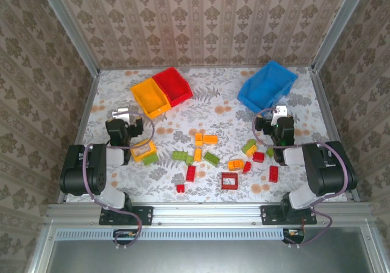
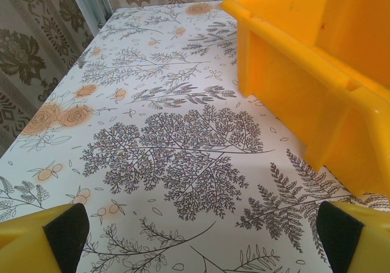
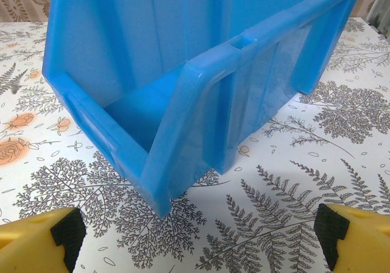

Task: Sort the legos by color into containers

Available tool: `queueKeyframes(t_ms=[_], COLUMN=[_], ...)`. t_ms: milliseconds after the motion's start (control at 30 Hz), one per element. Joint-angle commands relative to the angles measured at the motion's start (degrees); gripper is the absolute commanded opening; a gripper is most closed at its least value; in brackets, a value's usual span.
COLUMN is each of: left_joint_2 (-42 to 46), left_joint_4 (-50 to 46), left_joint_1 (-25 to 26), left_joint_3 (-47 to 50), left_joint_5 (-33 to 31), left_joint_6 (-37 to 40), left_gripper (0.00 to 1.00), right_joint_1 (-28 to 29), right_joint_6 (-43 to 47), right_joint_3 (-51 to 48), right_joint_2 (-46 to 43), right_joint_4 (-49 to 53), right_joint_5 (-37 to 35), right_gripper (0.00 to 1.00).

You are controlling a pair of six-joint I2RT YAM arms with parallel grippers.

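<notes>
**Top view**
- My left gripper point(image 1: 126, 122): low over the table point(image 1: 213, 111), near side of the yellow bin point(image 1: 135, 92). How far it is open I cannot tell from here.
- My right gripper point(image 1: 274, 122): just before the near end of the blue bin point(image 1: 247, 96). Its opening is likewise unclear here.
- Yellow bin and red bin point(image 1: 183, 93): touching side by side, far left of centre.
- Blue bin: far right, well apart from the other two.
- Legos point(image 1: 211, 158): red, orange and green, strewn on the table between my two arms, all outside the bins. A red frame point(image 1: 230, 180) lies near the front, and an orange frame point(image 1: 144, 150) with a green brick point(image 1: 150, 159) lies beside my left arm.

**Left wrist**
- Left gripper point(image 2: 201, 236): spread wide, one black pad point(image 2: 67, 233) in each bottom corner, nothing between them.
- Yellow bin point(image 2: 292, 72): upper right, standing on the table point(image 2: 170, 145), ahead of my right pad.

**Right wrist**
- Right gripper point(image 3: 201, 236): spread wide, pads point(image 3: 332, 233) in the bottom corners, holding nothing.
- Blue bin point(image 3: 201, 102): straight ahead, close, its open end and one corner turned toward me.
</notes>
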State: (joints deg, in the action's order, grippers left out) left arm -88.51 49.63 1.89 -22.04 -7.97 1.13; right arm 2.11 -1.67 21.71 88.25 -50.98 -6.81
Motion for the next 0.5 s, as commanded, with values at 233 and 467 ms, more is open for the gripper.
queueKeyframes(t_ms=[233, 467], left_joint_2=[0.53, 0.80], left_joint_4=[1.00, 2.03], left_joint_1=[0.26, 0.28], left_joint_3=[-0.28, 0.07], left_joint_5=[-0.64, -0.54], left_joint_6=[0.28, 0.35], left_gripper=[1.00, 1.00], right_joint_1=[-0.26, -0.26], right_joint_6=[0.35, 0.31], right_joint_3=[0.81, 0.51], right_joint_2=[-0.44, -0.80], right_joint_4=[0.03, -0.87], right_joint_5=[1.18, 0.67], right_gripper=[1.00, 1.00])
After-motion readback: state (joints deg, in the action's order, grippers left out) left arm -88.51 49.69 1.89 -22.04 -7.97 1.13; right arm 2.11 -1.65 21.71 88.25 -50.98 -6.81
